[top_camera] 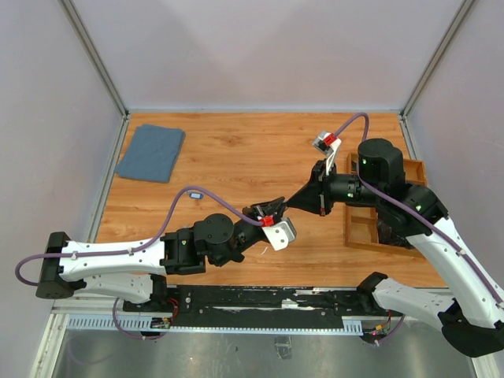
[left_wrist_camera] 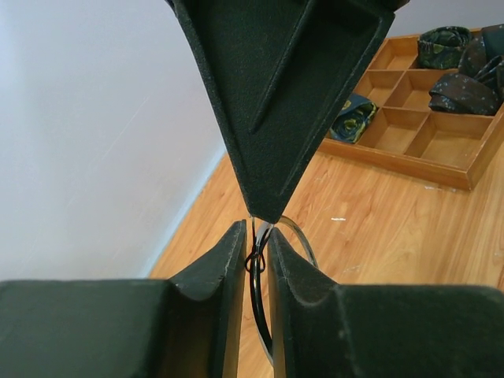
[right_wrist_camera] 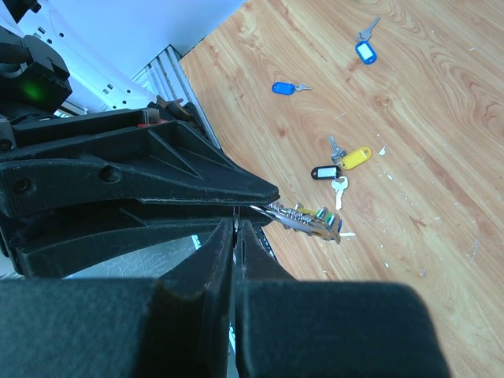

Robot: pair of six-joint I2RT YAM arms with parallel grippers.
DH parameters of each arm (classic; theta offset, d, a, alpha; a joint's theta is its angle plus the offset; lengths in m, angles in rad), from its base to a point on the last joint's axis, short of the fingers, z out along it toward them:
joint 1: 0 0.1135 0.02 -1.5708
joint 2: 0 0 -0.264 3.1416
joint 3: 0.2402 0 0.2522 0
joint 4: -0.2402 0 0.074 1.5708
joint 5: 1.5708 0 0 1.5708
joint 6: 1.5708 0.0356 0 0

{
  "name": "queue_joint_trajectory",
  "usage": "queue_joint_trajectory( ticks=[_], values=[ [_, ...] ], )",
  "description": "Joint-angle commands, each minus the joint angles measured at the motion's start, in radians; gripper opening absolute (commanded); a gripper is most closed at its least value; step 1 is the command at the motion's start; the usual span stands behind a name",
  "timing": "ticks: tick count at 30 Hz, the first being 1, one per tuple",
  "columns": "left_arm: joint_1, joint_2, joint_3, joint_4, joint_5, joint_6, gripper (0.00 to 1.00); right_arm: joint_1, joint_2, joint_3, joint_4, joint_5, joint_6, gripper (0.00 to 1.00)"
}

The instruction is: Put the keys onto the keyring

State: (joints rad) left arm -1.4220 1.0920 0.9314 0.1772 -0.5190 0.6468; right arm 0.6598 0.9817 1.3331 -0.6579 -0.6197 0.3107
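Both grippers meet above the middle of the table. My left gripper (top_camera: 266,213) is slightly open around the keyring (left_wrist_camera: 304,237), a thin silver loop standing on edge between its fingers (left_wrist_camera: 228,260). My right gripper (top_camera: 285,202) comes in from the opposite side, and its shut tip (left_wrist_camera: 268,213) pinches the loop's top rim. In the right wrist view the right gripper (right_wrist_camera: 238,225) is shut, and the keyring sticks out beside it, seen edge-on. Loose keys lie on the table below: two with blue tags (right_wrist_camera: 283,88) (right_wrist_camera: 365,52), one yellow (right_wrist_camera: 356,157), one black (right_wrist_camera: 324,172).
A folded blue cloth (top_camera: 150,152) lies at the far left. A wooden compartment tray (top_camera: 361,228) holding dark rolled fabric stands at the right, under the right arm. One small tagged key (top_camera: 196,193) lies left of the grippers. Grey walls enclose the table.
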Motion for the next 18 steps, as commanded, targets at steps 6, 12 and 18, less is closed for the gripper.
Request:
queue_joint_trajectory(
  ticks=[6,12,18],
  values=[
    [-0.005,-0.018,0.027,0.059,0.011,-0.009,0.22,-0.013,-0.003,-0.014,0.004,0.018,-0.002,0.01],
    [-0.005,-0.018,0.029,0.052,0.016,-0.013,0.06,-0.012,-0.004,-0.017,0.003,0.023,0.000,0.01],
    [-0.005,-0.020,0.030,0.040,0.012,-0.019,0.01,-0.013,-0.017,-0.009,-0.003,0.058,-0.008,0.01]
  ],
)
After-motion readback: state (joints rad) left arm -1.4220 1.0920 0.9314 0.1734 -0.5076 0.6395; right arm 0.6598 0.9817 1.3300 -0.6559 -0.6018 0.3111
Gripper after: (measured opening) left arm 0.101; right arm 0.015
